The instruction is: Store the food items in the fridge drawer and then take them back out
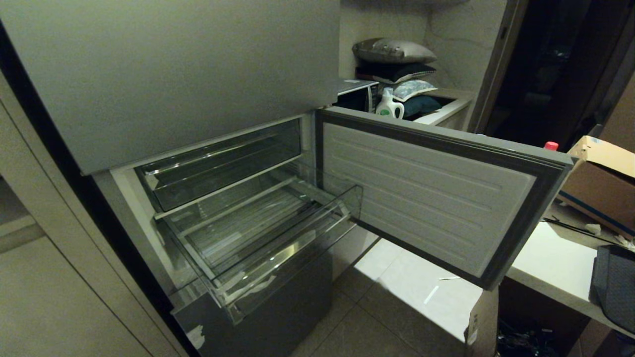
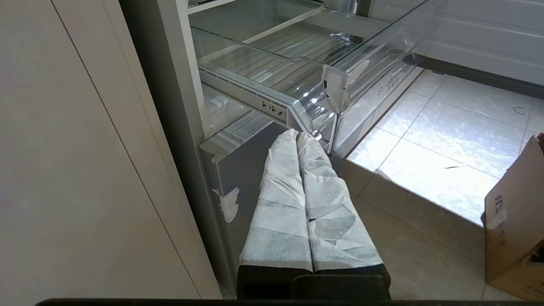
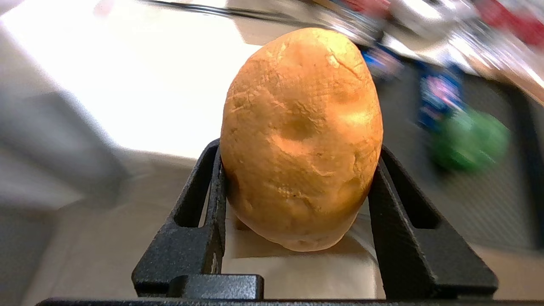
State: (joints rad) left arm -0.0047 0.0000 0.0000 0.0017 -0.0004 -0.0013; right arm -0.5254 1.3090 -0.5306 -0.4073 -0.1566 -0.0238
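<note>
Right gripper (image 3: 297, 187): black jaws closed against both sides of the tan-orange oval lump (image 3: 301, 140), which stands upright between them; out of the head view, so its place in the room cannot be told
Tan-orange oval lump: held off any surface, its rounded top rising well above the jaws, its skin dimpled and creased
Green item (image 3: 469, 142): a blurred round green shape on a dark mat, far beyond the held lump and to one side of it; too blurred to name for certain
Left gripper (image 2: 304, 136): paper-wrapped fingers (image 2: 280, 204) pressed together with no gap, holding nothing, tips just beside the near corner of the fridge drawer (image 2: 340, 85); not seen in the head view
Fridge drawer (image 1: 278, 248): clear bin pulled out toward the near side, ribbed floor bare, tall clear front lip at its near edge
Upper bin (image 1: 218, 168): shallower clear bin above and farther back than the drawer, pushed in
Fridge door (image 1: 426, 193): swung open to the right of the drawer, white ribbed inner panel facing the bins
White counter (image 1: 555, 263): right of the door, near side
Cardboard box (image 1: 603, 178): far right, beyond the counter
Pillows (image 1: 394, 64): stacked in the far alcove, a white jug (image 1: 389, 105) in front of them
</note>
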